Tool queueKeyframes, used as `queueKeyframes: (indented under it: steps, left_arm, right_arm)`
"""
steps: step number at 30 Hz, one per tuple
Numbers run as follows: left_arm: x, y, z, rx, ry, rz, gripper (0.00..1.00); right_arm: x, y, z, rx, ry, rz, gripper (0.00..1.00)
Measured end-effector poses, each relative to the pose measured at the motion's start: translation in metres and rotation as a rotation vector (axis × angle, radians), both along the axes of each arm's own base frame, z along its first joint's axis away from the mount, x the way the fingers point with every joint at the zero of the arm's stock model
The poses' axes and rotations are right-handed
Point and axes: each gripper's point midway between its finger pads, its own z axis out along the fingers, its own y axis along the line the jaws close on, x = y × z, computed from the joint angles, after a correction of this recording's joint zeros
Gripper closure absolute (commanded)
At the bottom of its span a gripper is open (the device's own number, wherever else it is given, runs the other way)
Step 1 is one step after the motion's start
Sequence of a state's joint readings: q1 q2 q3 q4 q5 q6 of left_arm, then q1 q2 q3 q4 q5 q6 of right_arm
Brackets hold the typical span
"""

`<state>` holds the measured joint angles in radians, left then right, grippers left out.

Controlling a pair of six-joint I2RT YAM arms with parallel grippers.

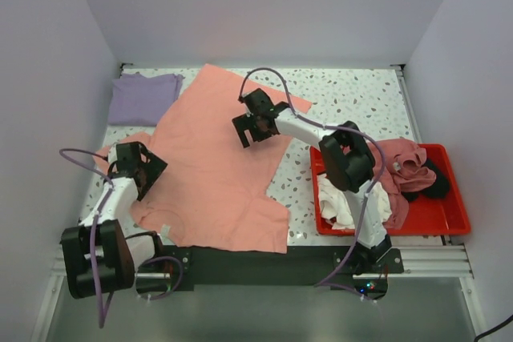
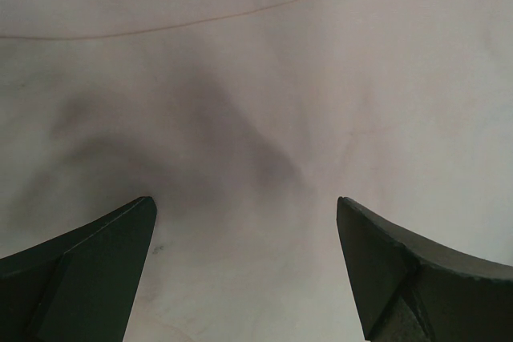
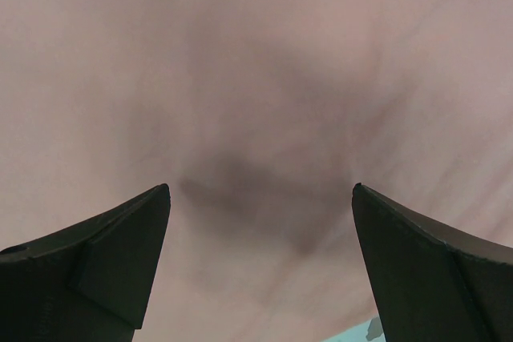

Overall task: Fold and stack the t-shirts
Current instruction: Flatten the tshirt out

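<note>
We are looking at a robotics lab bench, not a home or a shop. Plain pale walls (image 1: 264, 6) box in the work surface on three sides, like a purpose-built test cell. The speckled tabletop (image 1: 361, 94) ends at its near edge in an aluminium rail (image 1: 433, 260) and a black mounting plate (image 1: 256, 262). There we see the left arm (image 1: 112, 198) and the right arm (image 1: 300, 127) bolted down, with purple cables (image 1: 94, 254) looping loose from them. The only household things are clothes: a salmon-pink t-shirt (image 1: 216, 174) spread flat, a lavender t-shirt (image 1: 143, 98) in the far left corner, and more garments heaped in a red plastic bin (image 1: 441, 215).
</note>
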<state>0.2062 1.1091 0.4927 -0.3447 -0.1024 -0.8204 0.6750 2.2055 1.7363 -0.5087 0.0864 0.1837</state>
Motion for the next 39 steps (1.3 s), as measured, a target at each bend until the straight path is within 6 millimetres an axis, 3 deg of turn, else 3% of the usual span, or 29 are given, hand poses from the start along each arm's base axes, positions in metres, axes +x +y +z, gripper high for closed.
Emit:
queueKeyframes:
  steps: [6, 13, 20, 27, 30, 32, 34, 37, 39]
  left_arm:
    - [0.010, 0.015, -0.009, 0.046, 0.048, 0.047, 0.00]
    - [0.030, 0.041, -0.013, 0.112, 0.104, 0.112, 0.00]
    - [0.041, 0.075, -0.013, 0.132, 0.158, 0.202, 0.00]
    - [0.040, 0.078, -0.008, 0.128, 0.173, 0.207, 0.00]
    - [0.040, 0.078, 0.002, 0.132, 0.151, 0.209, 0.00]
    - [0.040, 0.079, 0.010, 0.137, 0.133, 0.212, 0.00]
    - [0.041, 0.080, 0.021, 0.144, 0.116, 0.217, 0.00]
    - [0.049, 0.085, 0.040, 0.163, 0.078, 0.233, 0.00]
    - [0.057, 0.091, 0.055, 0.182, 0.052, 0.250, 0.00]
  right_arm:
    - [-0.023, -0.016, -0.014, 0.001, 0.024, -0.009, 0.01]
    - [-0.086, -0.028, -0.014, 0.024, 0.086, 0.003, 0.01]
    - [-0.175, -0.016, -0.014, 0.026, 0.160, 0.086, 0.01]
    - [-0.244, 0.011, -0.008, 0.047, 0.228, 0.183, 0.01]
    - [-0.265, 0.022, 0.008, 0.072, 0.236, 0.244, 0.01]
    - [-0.267, 0.029, 0.023, 0.081, 0.218, 0.270, 0.01]
    - [-0.254, 0.036, 0.044, 0.088, 0.159, 0.267, 0.01]
    - [-0.215, 0.044, 0.078, 0.130, 0.065, 0.225, 0.01]
    - [-0.174, 0.039, 0.102, 0.172, 0.008, 0.158, 0.01]
